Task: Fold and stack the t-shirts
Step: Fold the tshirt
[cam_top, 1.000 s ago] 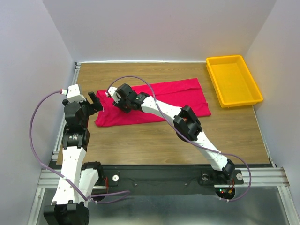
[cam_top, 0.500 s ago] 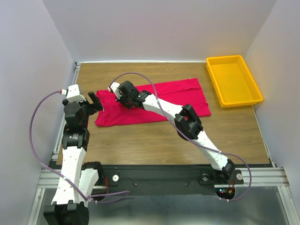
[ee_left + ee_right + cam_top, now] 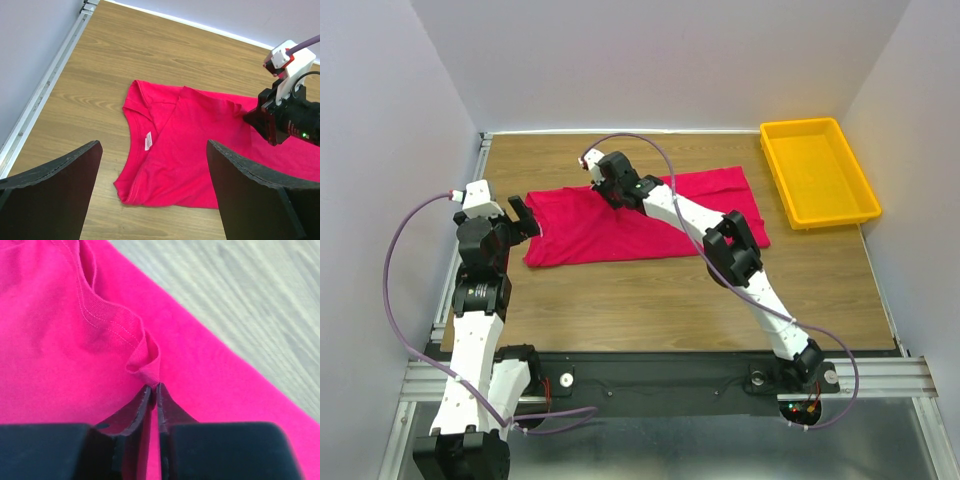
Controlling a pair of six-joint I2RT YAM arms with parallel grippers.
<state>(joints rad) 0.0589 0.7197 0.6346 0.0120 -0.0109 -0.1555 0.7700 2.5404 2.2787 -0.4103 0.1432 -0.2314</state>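
Since the earlier frame, the right gripper (image 3: 604,188) has travelled from the middle of the left half of the t-shirt (image 3: 582,232) toward the far edge of the cloth and somewhat to the right, and its arm now stretches further across the table (image 3: 620,295); the left arm has not shifted.

Right gripper: fingers (image 3: 142,402) pressed together on a small raised pinch of red fabric beside a stitched hem, as the right wrist view shows. Cloth fills the space around the tips, with bare wood visible just beyond the garment's edge.

Left gripper (image 3: 524,218): fingers (image 3: 60,190) wide apart, holding nothing, poised at the left end of the garment and above the tabletop.

T-shirt: crimson, spread on the wooden table with its long side running left to right, in the far half of the surface. Its collar end points toward the left arm; a small white neck label (image 3: 148,140) lies face up inside the collar. A diagonal crease runs from the collar toward the pinched spot. The right arm crosses over the shirt's right half.

Tray (image 3: 817,175): yellow, at the far right corner of the table, near the shirt's right end but apart from it.
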